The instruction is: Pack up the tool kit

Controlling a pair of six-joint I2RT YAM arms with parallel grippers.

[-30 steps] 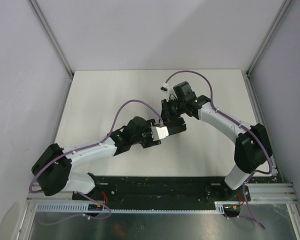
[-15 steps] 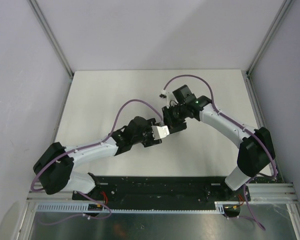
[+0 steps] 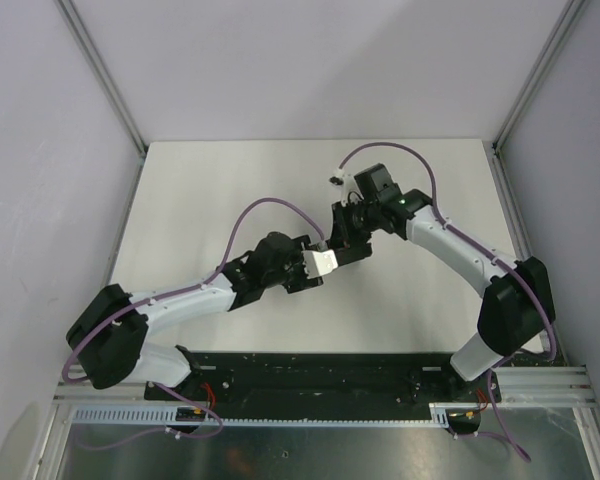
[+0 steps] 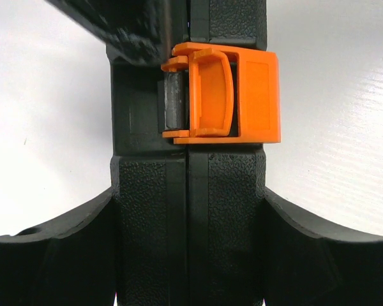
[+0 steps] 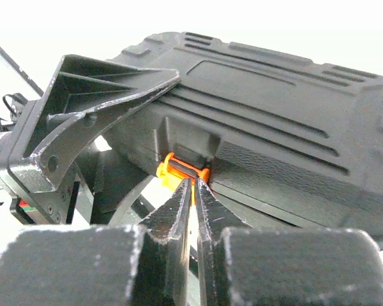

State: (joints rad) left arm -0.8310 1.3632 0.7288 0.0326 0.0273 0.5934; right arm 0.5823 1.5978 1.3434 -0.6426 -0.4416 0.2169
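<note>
A white table [image 3: 210, 200] fills a booth with pale lilac walls [image 3: 40, 150] and metal corner posts [image 3: 105, 80]. The two arms meet just right of the middle of the overhead view.

That is where the case [image 5: 268, 108] is, closed and held up on edge off the table. In the left wrist view its seam runs straight up the centre of the frame. The orange latch [image 4: 239, 95] sits in the upper middle, straddling that seam. The left gripper [image 4: 190, 197] has its jaws spread wide and clamped across the thickness of the case, one finger against each half, at the lower left and lower right of that view.

The right gripper [image 5: 193, 188] has its fingers brought together to a thin slit. Their tips sit right at the latch, low in the centre of the right wrist view. I cannot tell whether they pinch a lip of the latch or only press on it, nor whether the latch is snapped home.

The case looks like hard moulded plastic: stiff, with a pebbled skin that should give the pads fair grip. With tools inside it is probably not light, and its weight could shift. Holding it across the two halves near the latch side seems sound, since that also keeps the lid shut. The latch is small and thin at its hinge, so it is better pushed flat on its broad face than twisted.
</note>
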